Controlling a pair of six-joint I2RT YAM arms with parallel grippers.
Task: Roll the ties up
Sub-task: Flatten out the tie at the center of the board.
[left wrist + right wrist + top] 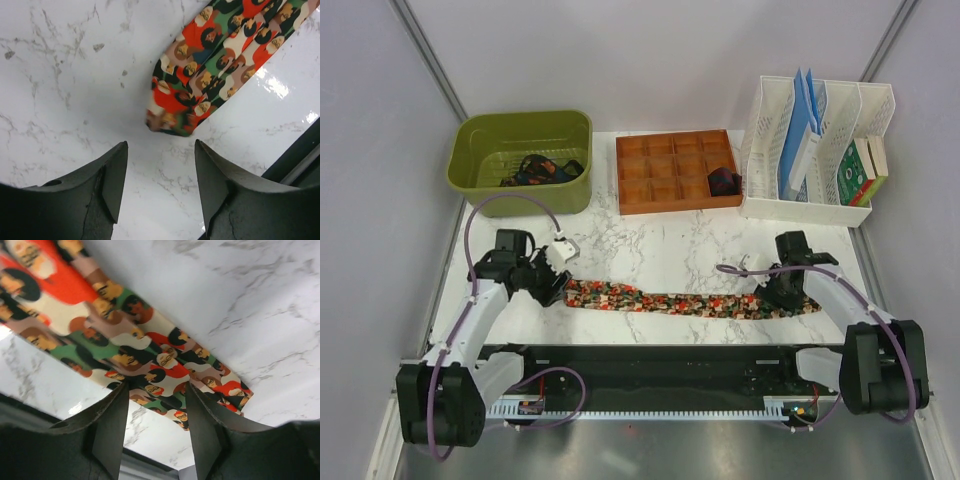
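A speckled red, green and orange tie (685, 301) lies flat along the table's near part, running left to right. My left gripper (556, 282) is at its left end. In the left wrist view that gripper (161, 148) is open, and the tie's tip (172, 117) lies just ahead of the fingertips, not between them. My right gripper (776, 296) is over the right end. In the right wrist view it (157, 387) is open, with both fingertips (123, 390) down on the tie (150, 360). A small dark rolled tie (723, 182) sits in the wooden tray.
A green basket (480, 140) at the back left holds dark tangled ties (542, 170). A wooden compartment tray (660, 170) stands at the back centre. A white file rack (770, 130) with folders and boxes is at the back right. Purple cables (505, 201) loop over the left arm.
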